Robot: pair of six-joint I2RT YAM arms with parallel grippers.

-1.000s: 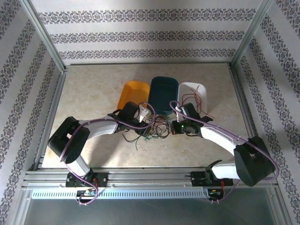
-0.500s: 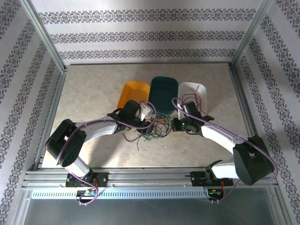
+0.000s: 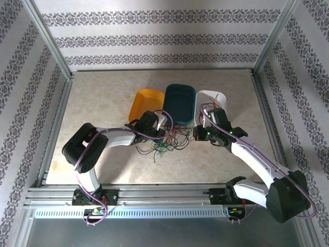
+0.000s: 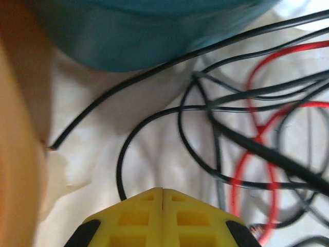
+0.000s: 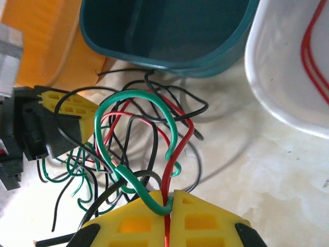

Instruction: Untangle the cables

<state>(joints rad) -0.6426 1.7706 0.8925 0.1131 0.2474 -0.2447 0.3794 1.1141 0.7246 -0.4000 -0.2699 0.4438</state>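
Note:
The cables [image 3: 172, 140] form a loose tangle of thin red, green and black wires on the table in front of the trays. My right gripper [image 5: 168, 203] is shut on a red cable [image 5: 177, 149] that runs between its yellow fingers, with a green cable [image 5: 131, 177] hooked into the same gap. It holds them at the tangle's right side [image 3: 196, 135]. My left gripper [image 4: 163, 191] is shut at the tangle's left side [image 3: 165, 128], close to the teal tray. A black cable [image 4: 123, 170] runs down beside its fingertips; nothing shows between them.
Three trays stand side by side behind the tangle: orange [image 3: 145, 102], teal [image 3: 180, 100] and white [image 3: 215, 99]. A red wire [image 5: 312, 56] lies in the white tray. Metal frame rails border the table.
My left gripper has shut and pushed forward, toward the teal tray. My right gripper has pulled up with its cables, spreading the tangle.

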